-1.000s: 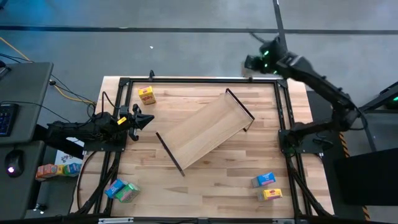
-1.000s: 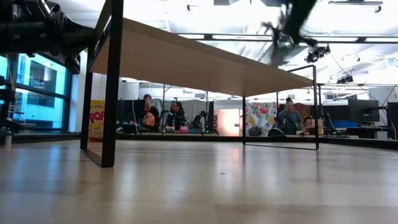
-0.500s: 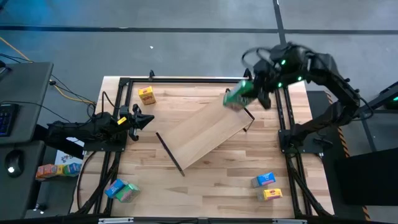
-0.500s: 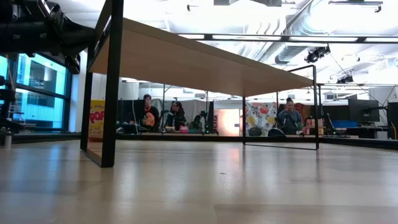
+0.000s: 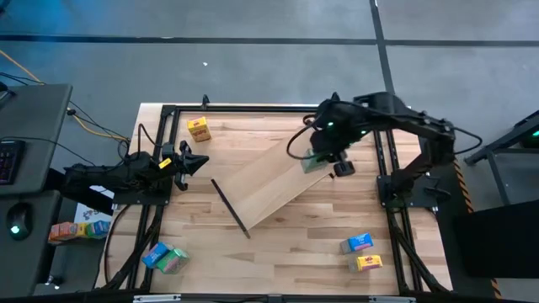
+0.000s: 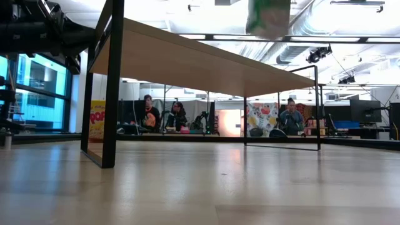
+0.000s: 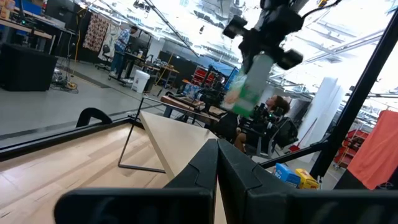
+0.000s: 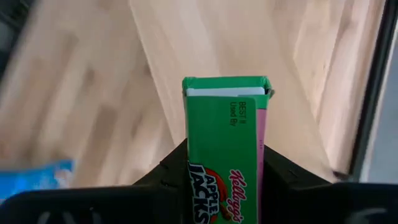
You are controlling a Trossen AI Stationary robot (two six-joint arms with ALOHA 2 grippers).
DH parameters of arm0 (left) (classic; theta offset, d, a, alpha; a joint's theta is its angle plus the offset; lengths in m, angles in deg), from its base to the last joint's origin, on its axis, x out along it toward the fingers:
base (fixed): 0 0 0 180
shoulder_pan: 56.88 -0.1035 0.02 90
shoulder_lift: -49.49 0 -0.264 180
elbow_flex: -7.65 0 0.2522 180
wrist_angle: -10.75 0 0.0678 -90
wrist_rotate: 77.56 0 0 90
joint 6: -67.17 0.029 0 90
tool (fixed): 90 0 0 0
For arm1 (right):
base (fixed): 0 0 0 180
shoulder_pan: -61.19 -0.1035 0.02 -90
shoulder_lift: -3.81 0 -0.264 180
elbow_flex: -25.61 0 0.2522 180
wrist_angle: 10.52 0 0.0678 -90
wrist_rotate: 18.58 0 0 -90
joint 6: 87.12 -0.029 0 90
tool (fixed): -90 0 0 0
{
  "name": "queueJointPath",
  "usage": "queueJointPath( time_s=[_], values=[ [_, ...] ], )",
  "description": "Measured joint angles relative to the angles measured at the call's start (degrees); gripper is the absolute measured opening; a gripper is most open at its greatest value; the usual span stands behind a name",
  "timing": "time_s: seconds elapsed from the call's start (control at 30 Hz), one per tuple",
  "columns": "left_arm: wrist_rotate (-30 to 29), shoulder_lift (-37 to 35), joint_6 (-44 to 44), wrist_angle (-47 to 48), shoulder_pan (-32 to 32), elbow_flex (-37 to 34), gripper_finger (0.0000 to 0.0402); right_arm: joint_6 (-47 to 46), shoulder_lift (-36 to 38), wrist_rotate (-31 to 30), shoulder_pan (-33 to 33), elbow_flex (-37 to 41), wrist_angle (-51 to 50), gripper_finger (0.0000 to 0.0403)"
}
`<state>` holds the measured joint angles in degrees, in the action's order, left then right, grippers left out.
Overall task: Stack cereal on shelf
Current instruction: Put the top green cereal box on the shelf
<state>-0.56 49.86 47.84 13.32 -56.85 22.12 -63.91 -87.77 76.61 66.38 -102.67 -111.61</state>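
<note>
Green cereal box point(image 8: 225, 149) lengthwise in right gripper point(image 5: 324, 156)

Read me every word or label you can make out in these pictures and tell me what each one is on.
"Kellogg's" on the green box held in the right gripper
"APPLE JACKS" on the same box, cut off at the picture's edge
"BEST IF Used By" near that box's top
"PO..." on the yellow box behind the shelf, the rest hidden
Prints on the other boxes on the table: too small to read.

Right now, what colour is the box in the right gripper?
Green cereal box, best seen in the right wrist view.
</note>
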Motion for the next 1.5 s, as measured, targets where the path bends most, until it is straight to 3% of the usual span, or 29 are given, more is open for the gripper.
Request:
queueJointPath(
  time_s=[0.13,0.23,0.37,0.83,1.17,1.5],
  values=[
    [0.0,0.0,0.0,0.0,0.0,0.0,0.0,2.5,-1.9,-0.8,0.9,1.3,-2.1,0.0099],
    [0.0,0.0,0.0,0.0,0.0,0.0,0.0,3.8,-1.8,2.6,2.0,4.4,-0.8,0.0099],
    [0.0,0.0,0.0,0.0,0.0,0.0,0.0,5.7,-0.7,1.2,3.3,8.0,-2.5,0.0099],
    [0.0,0.0,0.0,0.0,0.0,0.0,0.0,18.1,9.8,0.2,6.1,26.5,13.5,0.0099],
    [0.0,0.0,0.0,0.0,0.0,0.0,0.0,21.8,9.4,-4.3,6.9,23.1,20.4,0.0099],
    [0.0,0.0,0.0,0.0,0.0,0.0,0.0,22.5,-2.1,4.1,12.1,9.9,15.6,0.0099]
  ],
)
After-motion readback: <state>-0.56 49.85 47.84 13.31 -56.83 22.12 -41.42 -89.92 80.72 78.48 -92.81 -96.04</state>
